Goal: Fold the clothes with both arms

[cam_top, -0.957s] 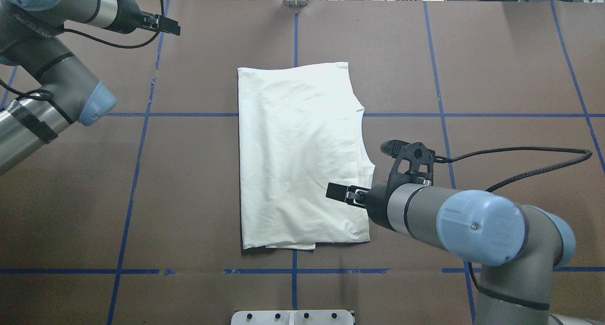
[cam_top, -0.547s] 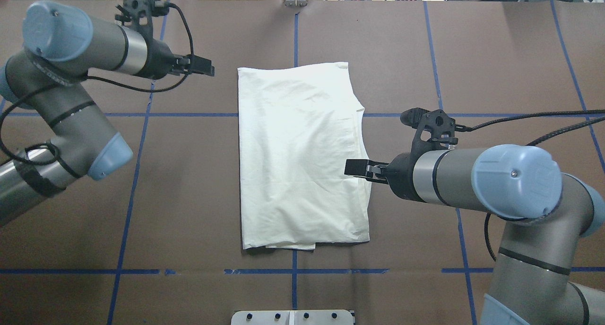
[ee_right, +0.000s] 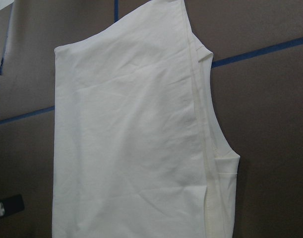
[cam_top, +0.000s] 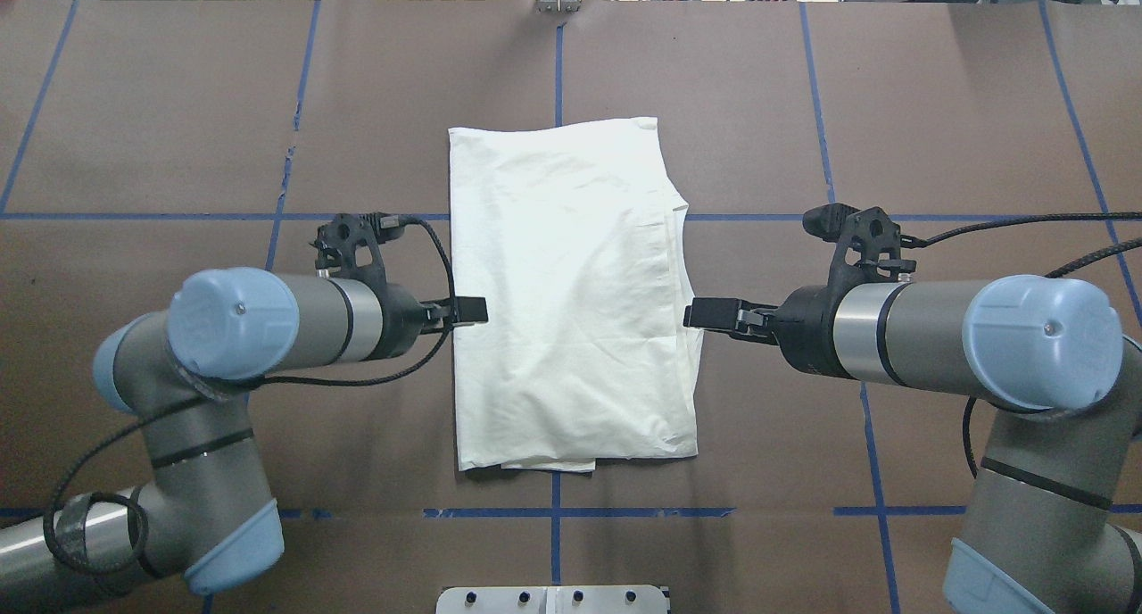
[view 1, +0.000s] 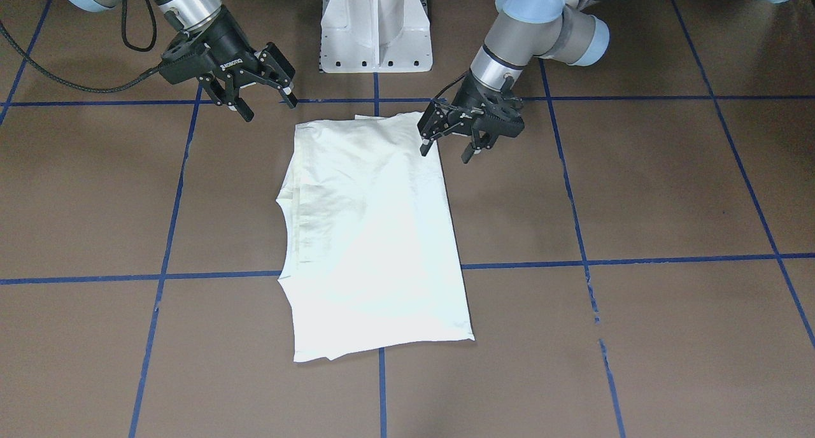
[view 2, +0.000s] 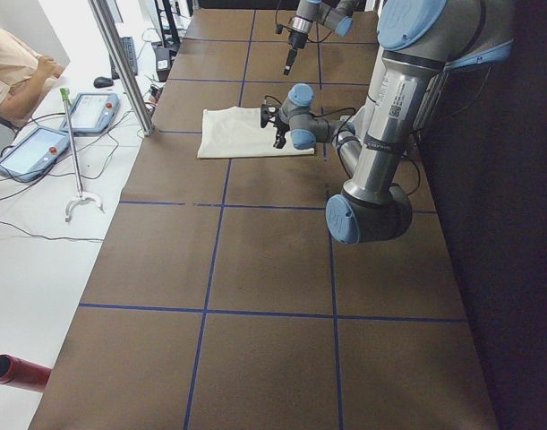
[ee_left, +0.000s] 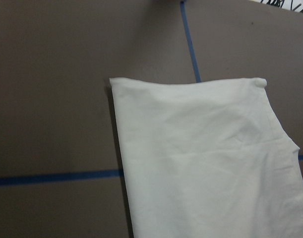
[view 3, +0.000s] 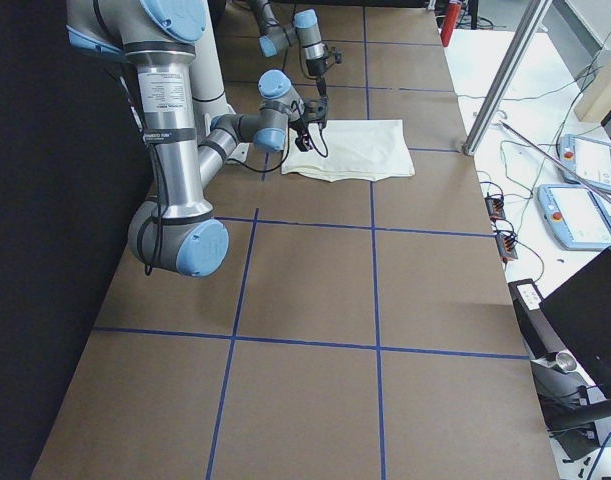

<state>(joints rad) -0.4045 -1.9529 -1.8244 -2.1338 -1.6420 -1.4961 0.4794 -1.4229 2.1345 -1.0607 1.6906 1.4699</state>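
– Two arms reach in from the sides. Where is the shirt (cam_top: 571, 302)?
– Flat in the middle of the brown counter (cam_top: 937, 105), folded into a long rough rectangle, plain cream side up. It lies across one line of the blue tape (cam_top: 830, 217) grid, and a second line runs under it lengthwise.
– Are the edges tidy?
– The edge on the robot's left is one straight fold. The edge on the robot's right is uneven. Stacked layers with a hem seam show there, and the edge steps outward toward the robot. At the end nearest the robot a lower layer peeks out a little.
– And the left hand (view 1: 446, 153)?
– Its fingers are spread and point down at the shirt's left edge, in the half nearer the robot. In the front view one fingertip is over the cloth and the other over bare counter. Whether either touches, I cannot tell.
– The right hand (view 1: 269, 109)?
– Spread as well, holding nothing. From overhead its tip meets the shirt's right edge, straight across from the left hand. From the front it shows clear of the cloth, near the corner by the white pedestal (view 1: 375, 27), so it hangs above the counter.
– What do the wrist cameras give?
– Both look down on cream cloth and brown counter. The right one shows the seam along the layered edge.
– Anything off the counter?
– In the left side view a person (view 2: 9, 63) sits beyond it, near two blue-edged tablets (view 2: 36, 152).
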